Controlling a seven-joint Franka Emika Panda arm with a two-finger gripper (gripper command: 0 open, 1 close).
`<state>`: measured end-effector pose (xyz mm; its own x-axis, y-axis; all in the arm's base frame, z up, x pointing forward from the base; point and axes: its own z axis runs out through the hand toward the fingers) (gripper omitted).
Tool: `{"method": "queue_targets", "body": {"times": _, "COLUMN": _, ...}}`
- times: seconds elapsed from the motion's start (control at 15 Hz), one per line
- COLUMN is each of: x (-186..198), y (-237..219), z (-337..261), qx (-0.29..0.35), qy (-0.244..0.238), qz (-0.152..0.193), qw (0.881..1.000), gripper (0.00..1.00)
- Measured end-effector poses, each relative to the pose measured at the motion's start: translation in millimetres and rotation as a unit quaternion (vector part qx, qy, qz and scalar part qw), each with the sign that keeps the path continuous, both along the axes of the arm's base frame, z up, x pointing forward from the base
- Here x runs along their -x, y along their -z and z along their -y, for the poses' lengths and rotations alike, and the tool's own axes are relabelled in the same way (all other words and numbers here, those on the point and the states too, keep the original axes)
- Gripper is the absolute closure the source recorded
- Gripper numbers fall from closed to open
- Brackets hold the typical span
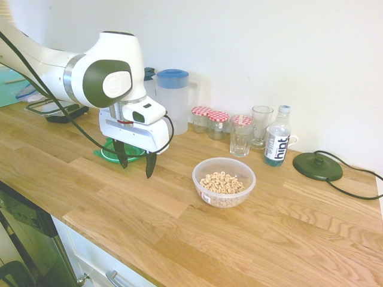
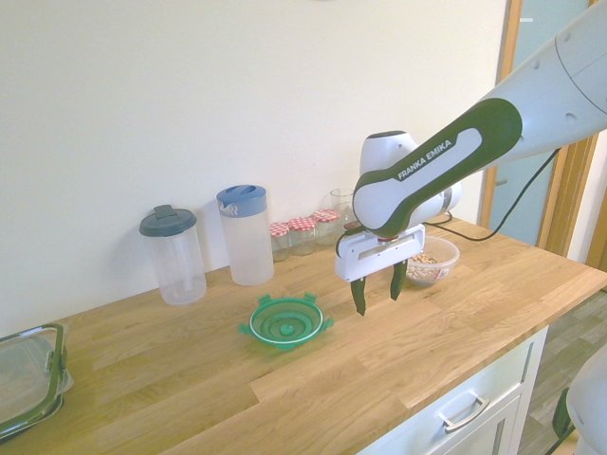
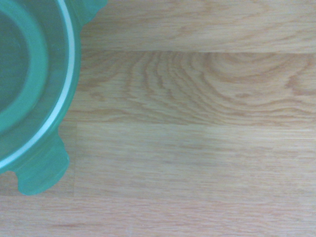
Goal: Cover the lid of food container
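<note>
Nearest the first exterior camera, bare wooden tabletop (image 1: 197,239) is seen, and on it the food container (image 1: 224,182), a clear round bowl of ring cereal with no cover on it. Beside it the gripper (image 1: 136,160) hangs pointing down, its dark fingers (image 1: 121,154) spread wide with nothing between them and clear of the wood. The green lid (image 1: 114,152) is only partly shown behind the fingers. Along the wall a blue-lidded pitcher (image 1: 173,98), red-checked jars (image 1: 209,121), two glasses (image 1: 251,133) and a water bottle (image 1: 277,139) are lined up.

From the second exterior view the lid (image 2: 286,321) is shown whole, flat on the tabletop (image 2: 190,398), apart from the gripper (image 2: 378,288), which is hung between lid and food container (image 2: 432,262). A grey-lidded canister (image 2: 174,252) and a rectangular container (image 2: 28,379) are also seen here.

Close up in the wrist view, a rim arc and two snap tabs of the lid (image 3: 34,89) are shown against wood grain; the fingers are not shown.
</note>
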<state>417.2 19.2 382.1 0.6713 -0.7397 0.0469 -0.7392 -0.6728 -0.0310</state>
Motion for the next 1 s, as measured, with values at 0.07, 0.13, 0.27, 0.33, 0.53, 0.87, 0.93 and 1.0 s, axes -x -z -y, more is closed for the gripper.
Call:
{"method": "queue_targets", "body": {"times": 0.07, "x": 0.0, "y": 0.1, "z": 0.0, "qx": 0.0, "qy": 0.0, "qz": 0.0, "qw": 1.0, "gripper": 0.0}}
{"method": "queue_targets", "body": {"times": 0.13, "x": -0.3, "y": 0.1, "z": -0.5, "qx": -0.008, "qy": 0.006, "qz": 0.0, "qw": 1.0, "gripper": 0.0}}
{"method": "queue_targets", "body": {"times": 0.27, "x": -5.5, "y": -3.1, "z": -1.7, "qx": -0.055, "qy": 0.023, "qz": 0.002, "qw": 0.998, "gripper": 0.0}}
{"method": "queue_targets", "body": {"times": 0.33, "x": -11.5, "y": -6.4, "z": 0.9, "qx": -0.084, "qy": 0.029, "qz": 0.004, "qw": 0.996, "gripper": 0.0}}
{"method": "queue_targets", "body": {"times": 0.53, "x": -32.2, "y": -7.2, "z": 13.2, "qx": -0.182, "qy": 0.028, "qz": 0.008, "qw": 0.983, "gripper": 0.0}}
{"method": "queue_targets", "body": {"times": 0.87, "x": -50.7, "y": 34.3, "z": 11.6, "qx": -0.286, "qy": 0.0, "qz": 0.01, "qw": 0.958, "gripper": 0.0}}
{"method": "queue_targets", "body": {"times": 0.93, "x": -54.0, "y": 41.7, "z": 10.5, "qx": -0.295, "qy": -0.001, "qz": 0.009, "qw": 0.955, "gripper": 0.0}}
{"method": "queue_targets", "body": {"times": 1.0, "x": -57.7, "y": 48.6, "z": 7.9, "qx": -0.307, "qy": 0.002, "qz": 0.009, "qw": 0.952, "gripper": 0.0}}
